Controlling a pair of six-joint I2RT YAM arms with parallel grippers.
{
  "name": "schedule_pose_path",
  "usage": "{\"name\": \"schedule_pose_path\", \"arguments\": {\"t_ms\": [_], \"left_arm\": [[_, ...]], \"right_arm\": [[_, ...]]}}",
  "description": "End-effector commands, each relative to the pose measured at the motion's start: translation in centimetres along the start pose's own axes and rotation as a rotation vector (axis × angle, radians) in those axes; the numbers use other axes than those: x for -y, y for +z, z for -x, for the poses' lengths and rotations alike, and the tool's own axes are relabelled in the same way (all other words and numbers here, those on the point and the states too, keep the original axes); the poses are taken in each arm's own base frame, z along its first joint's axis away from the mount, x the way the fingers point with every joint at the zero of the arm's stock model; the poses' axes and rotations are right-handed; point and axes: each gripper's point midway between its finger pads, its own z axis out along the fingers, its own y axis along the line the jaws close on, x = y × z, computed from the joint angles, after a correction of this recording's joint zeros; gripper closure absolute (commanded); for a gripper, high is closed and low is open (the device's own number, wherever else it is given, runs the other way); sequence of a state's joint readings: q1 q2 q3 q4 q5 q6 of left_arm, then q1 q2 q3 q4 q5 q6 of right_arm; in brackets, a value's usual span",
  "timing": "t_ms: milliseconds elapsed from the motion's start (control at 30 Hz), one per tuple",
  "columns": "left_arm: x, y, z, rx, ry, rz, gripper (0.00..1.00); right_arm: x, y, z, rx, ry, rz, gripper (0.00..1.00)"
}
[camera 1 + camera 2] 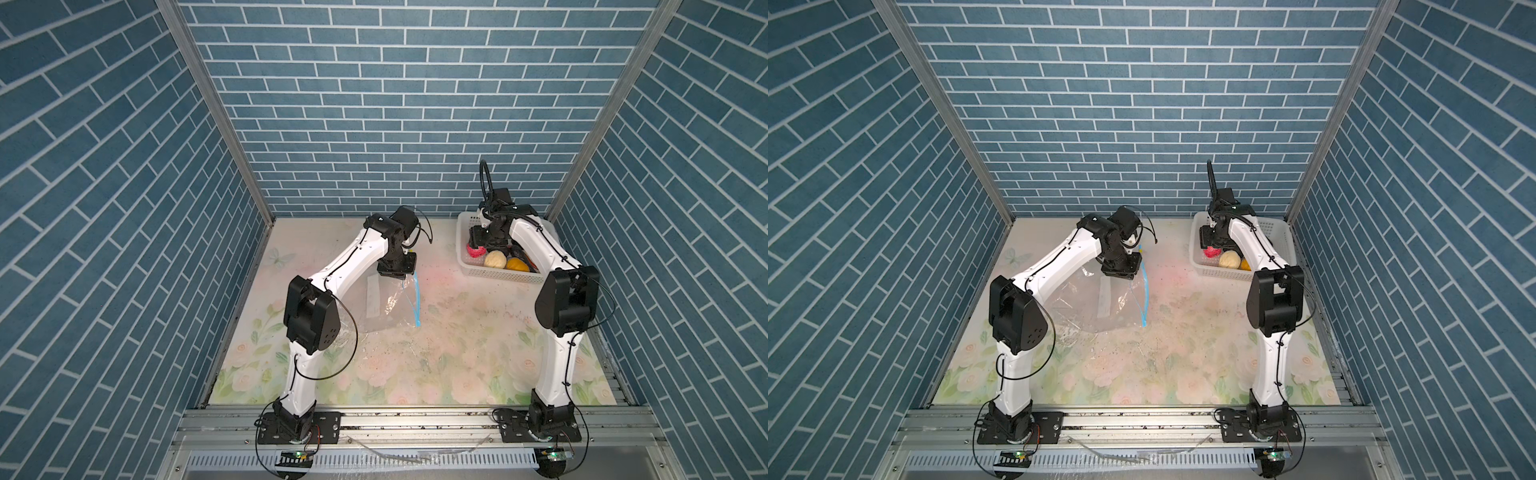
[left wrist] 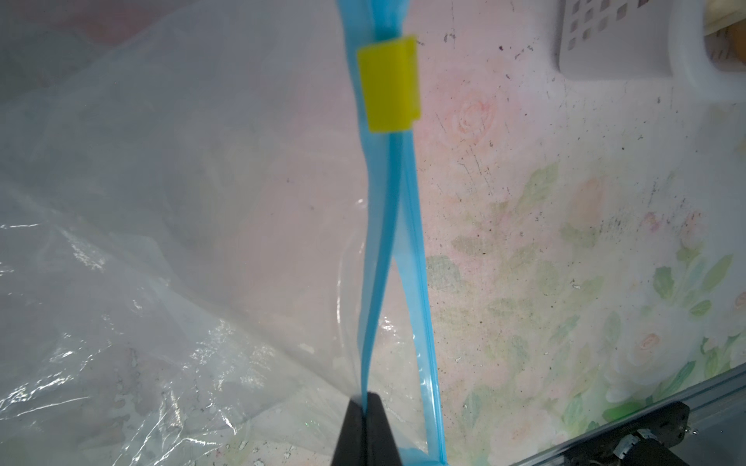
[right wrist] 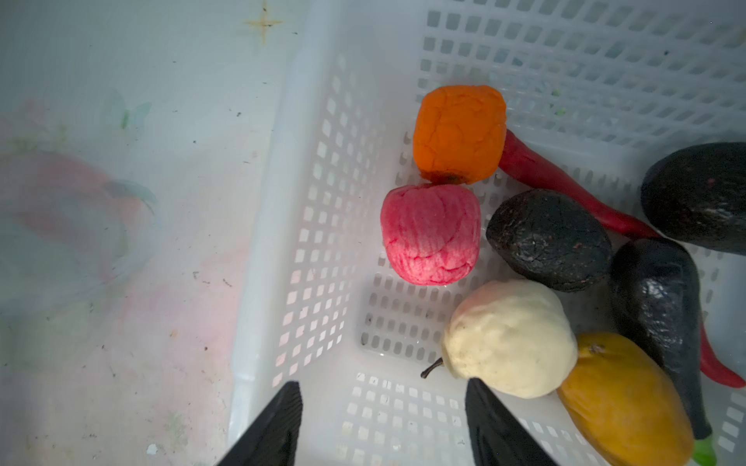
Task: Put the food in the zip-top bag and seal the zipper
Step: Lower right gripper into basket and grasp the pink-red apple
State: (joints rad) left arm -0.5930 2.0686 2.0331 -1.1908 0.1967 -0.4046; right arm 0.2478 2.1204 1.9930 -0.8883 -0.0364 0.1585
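The zip-top bag [image 1: 384, 309] lies on the floral surface [image 1: 415, 365], left of its middle and toward the far edge, with one part under the left arm. The surface's print shows through the clear film, and a white label [image 1: 372, 297] sits on the bag.

The zipper [image 1: 417, 305], a light blue strip, runs along the bag's right side, the side facing the basket. The left gripper [image 2: 366, 403] is pressed together on one lip of the zipper. A yellow slider [image 2: 388, 82] sits farther along the strip. Between the slider and the fingers the two blue lips stand apart.

The white perforated basket [image 1: 494, 276] stands in the far right corner of the surface, and all the food [image 1: 496, 261] lies in it:
- a pink piece [image 3: 431, 234] touching an orange piece [image 3: 460, 133]
- a cream piece [image 3: 510, 337] against a yellow-orange piece [image 3: 623, 399]
- two black lumps [image 3: 549, 238]
- a long dark piece [image 3: 658, 310]
- a red strip [image 3: 565, 185] running under the dark ones

The right gripper [image 3: 383, 384] hangs inside the basket by its left wall. Its fingers are spread wide over bare basket floor, and one fingertip is just beside the cream piece.
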Motion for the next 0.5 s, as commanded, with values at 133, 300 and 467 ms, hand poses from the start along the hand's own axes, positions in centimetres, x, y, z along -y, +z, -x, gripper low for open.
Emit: {"name": "schedule_pose_path", "arguments": {"t_ms": [133,300,467], "left_arm": [[-0.1,-0.2,0.0,-0.010,-0.002,-0.003,1.00],[0.1,-0.2,0.2,-0.015,-0.002,-0.007,1.00],[0.1,-0.1,0.2,-0.014,-0.001,-0.006,1.00]], "right_arm": [[1.2,2.4,1.2,-0.020,0.029,-0.076,0.31],[1.4,4.0,1.7,-0.025,0.035,-0.083,0.25],[1.8,5.3,2.0,-0.033,0.044,-0.092,0.23]]}}
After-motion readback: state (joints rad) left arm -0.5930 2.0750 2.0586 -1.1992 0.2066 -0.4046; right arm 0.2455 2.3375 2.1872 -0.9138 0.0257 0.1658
